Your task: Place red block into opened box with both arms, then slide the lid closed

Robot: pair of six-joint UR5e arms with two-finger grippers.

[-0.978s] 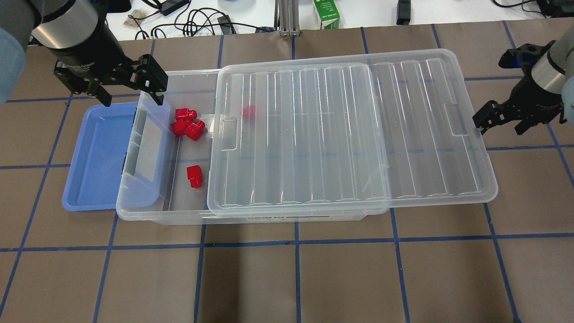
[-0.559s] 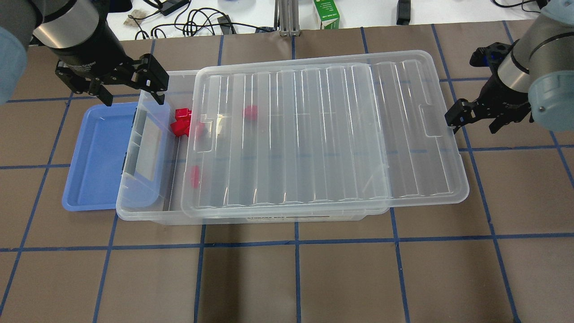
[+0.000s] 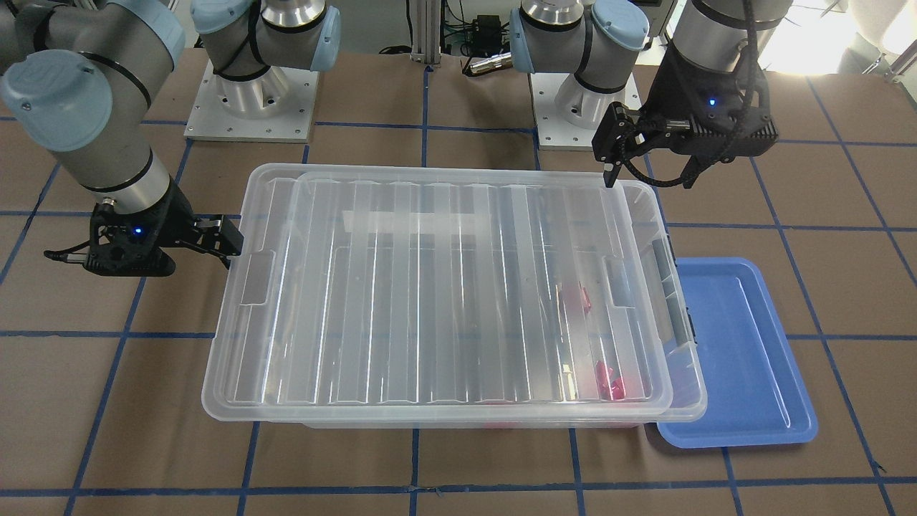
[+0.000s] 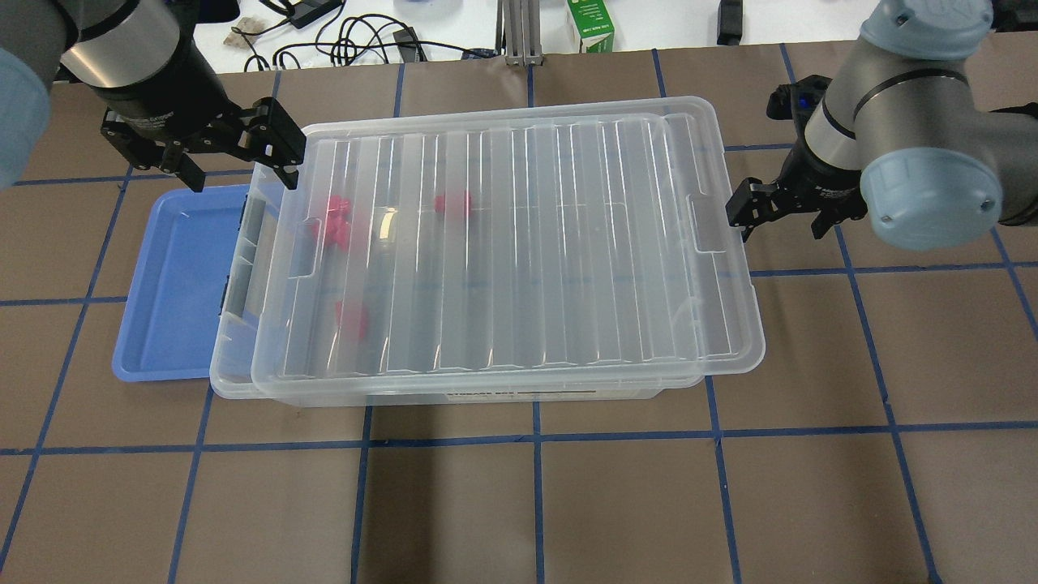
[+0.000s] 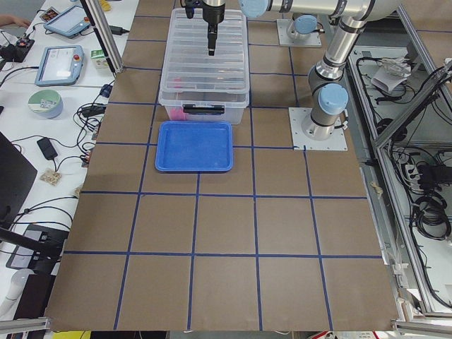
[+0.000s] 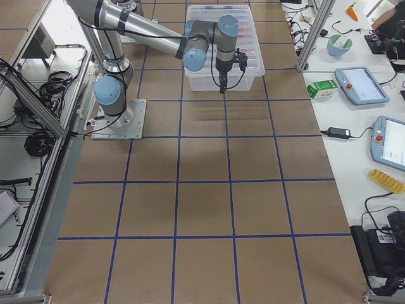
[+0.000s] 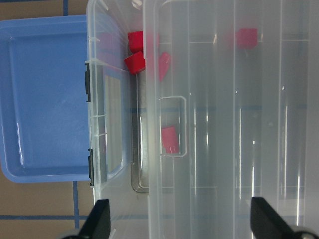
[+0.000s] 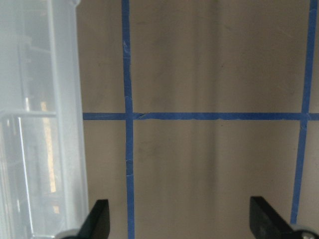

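red blocks [image 4: 334, 223] are just pink blurs through the lid [image 4: 519, 235]; studs and exact count unreadable.

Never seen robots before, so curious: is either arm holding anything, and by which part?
Nothing is held. The left gripper and the right gripper are both open, with nothing between their fingers.

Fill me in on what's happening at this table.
The right gripper, jaws open, is at the short end of the lid and has pushed it across the box over the last second. Only a strip near the blue tray is uncovered. Red blocks lie inside, and the left gripper hovers open above that end.
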